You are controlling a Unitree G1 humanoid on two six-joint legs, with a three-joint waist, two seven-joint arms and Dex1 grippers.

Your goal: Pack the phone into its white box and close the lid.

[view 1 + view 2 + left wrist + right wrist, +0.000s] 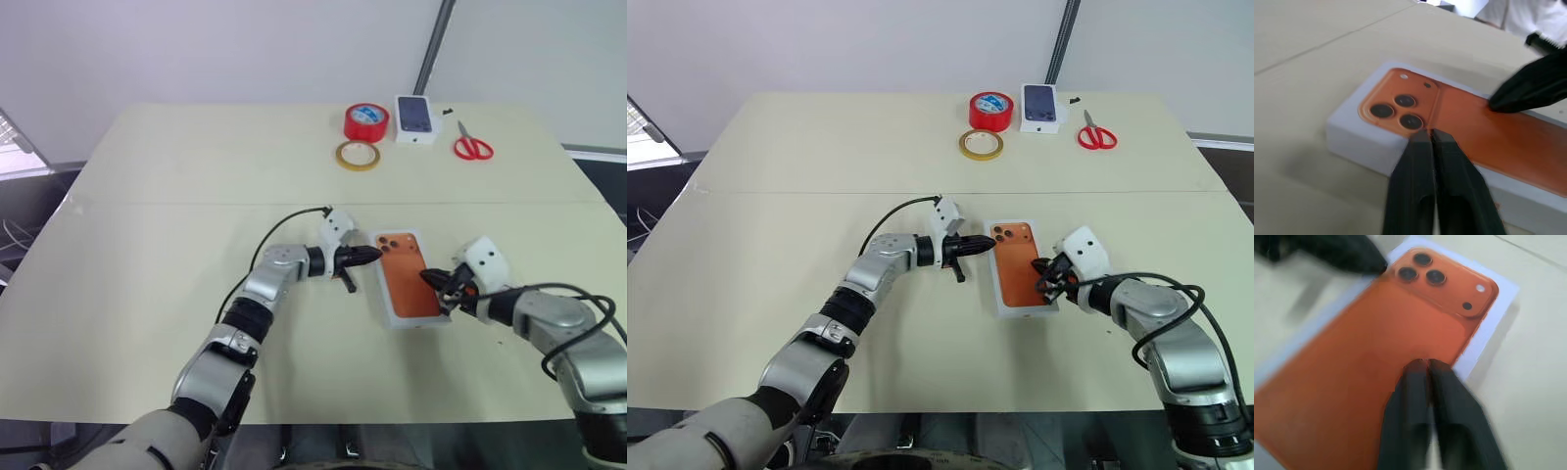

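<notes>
One phone was found pictured back-up on the lid of one closed white box on the table, between two grippers. The left gripper and right gripper, both pinched together and empty, were placed at its edges.

The orange phone is a picture, back up, lenses at its far end, on the lid of the closed white box on the table

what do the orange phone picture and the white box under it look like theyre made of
Orange phone picture: smooth flat print, probably on cardboard, with a soft sheen. Shallow white box: matte, most likely rigid cardboard, with crisp flat walls and no shine.
</notes>
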